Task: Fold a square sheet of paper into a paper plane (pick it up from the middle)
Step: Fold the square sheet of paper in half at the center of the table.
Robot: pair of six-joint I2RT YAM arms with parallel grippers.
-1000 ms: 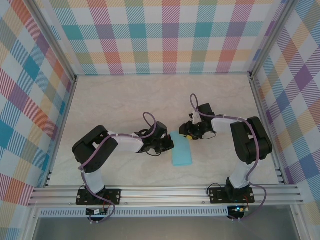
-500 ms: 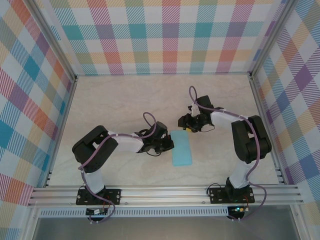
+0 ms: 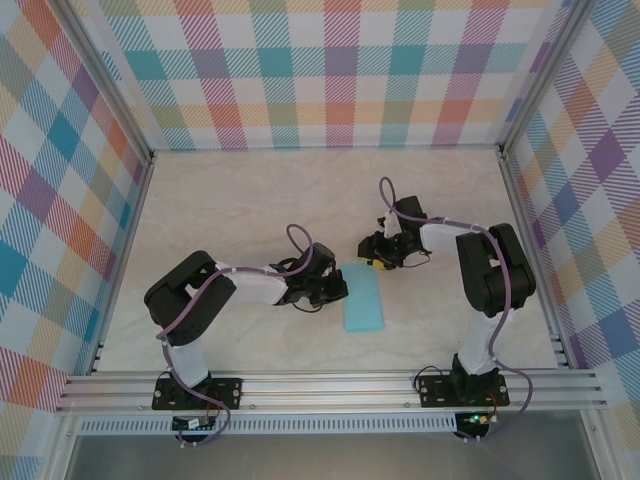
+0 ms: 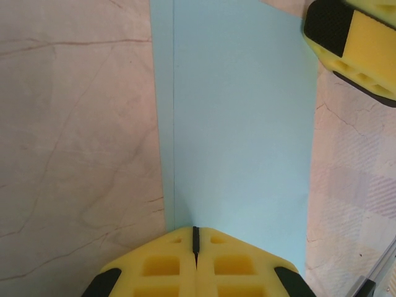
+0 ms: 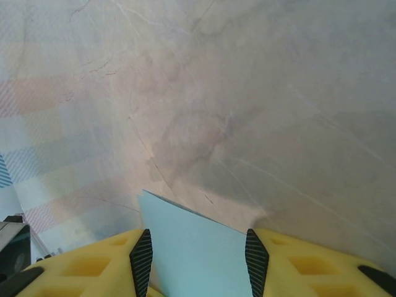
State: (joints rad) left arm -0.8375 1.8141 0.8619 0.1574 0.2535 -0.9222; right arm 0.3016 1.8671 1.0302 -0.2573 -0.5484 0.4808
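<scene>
Now we list right gripper — jaws apart, shifted to a corner of the folded light-blue paper sheet; left gripper shut, apparently pinning it for creasing.

The paper is plain light blue. The desk is pale cream with thin marble lines, and the walls have bright checks in many colours. The left tool and right tool are yellow and black.
</scene>
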